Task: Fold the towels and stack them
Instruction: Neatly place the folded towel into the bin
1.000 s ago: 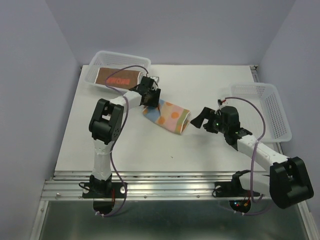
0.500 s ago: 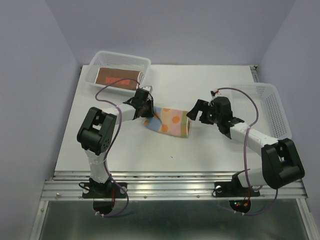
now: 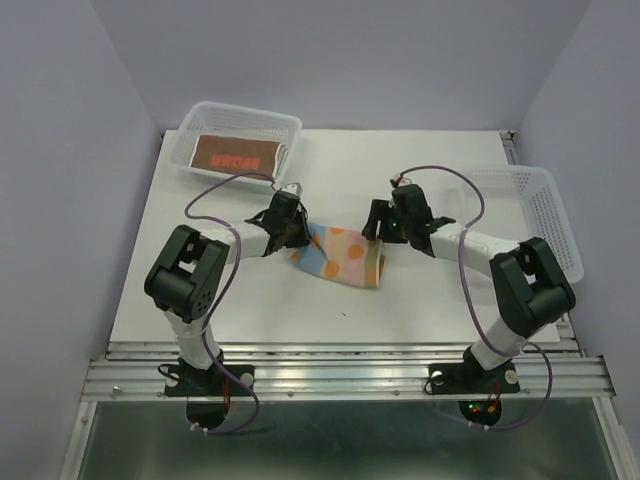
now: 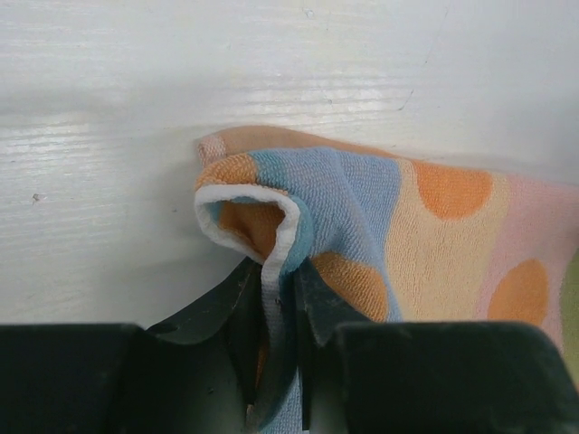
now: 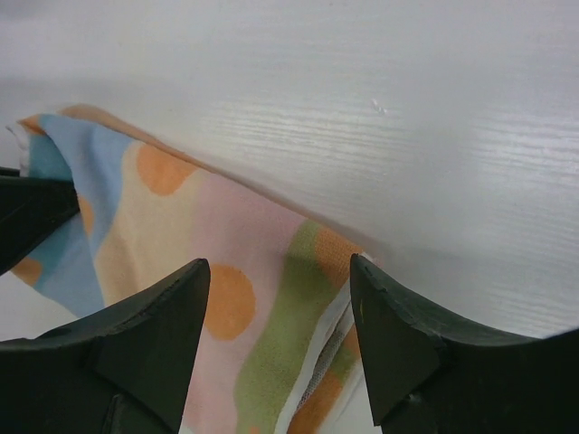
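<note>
- The pastel-striped terry towel with orange dots (image 3: 340, 257) lies bunched and partly doubled over at the middle of the white tabletop (image 3: 400, 300), between the two arms. It is not yet folded flat.
- The left fingers (image 4: 204, 316) stand narrow, pinching a curled edge at the towel's 10 o'clock corner. A thick, bunched fold of cloth sits between them, so a pull toward 9 o'clock should not, I judge, slide it out of the grip.
- That pinch looks to catch more than one layer where the edge rolls over. Lifting from here may carry the roll along and leave a crooked fold.
- The right fingers (image 5: 149, 334) stand wide, straddling the towel's 2 o'clock corner without gripping it. If they close too high, they take air. If they close too low, they press into the tabletop or catch only the upper layer, since the hem there gapes.
- With one end held and the other loose, any move by the left arm would drag the towel out from between the right fingers.
- The two wrists sit near each other across a short cloth, so a careless stretch or crossing could knock them together.
- The white mesh plastic basket (image 3: 245, 110) at 11 o'clock holds a folded brown-red towel (image 3: 237, 155). A second white mesh basket (image 3: 555, 220) stands at 3 o'clock. A wide swing of either arm could nudge them.
</note>
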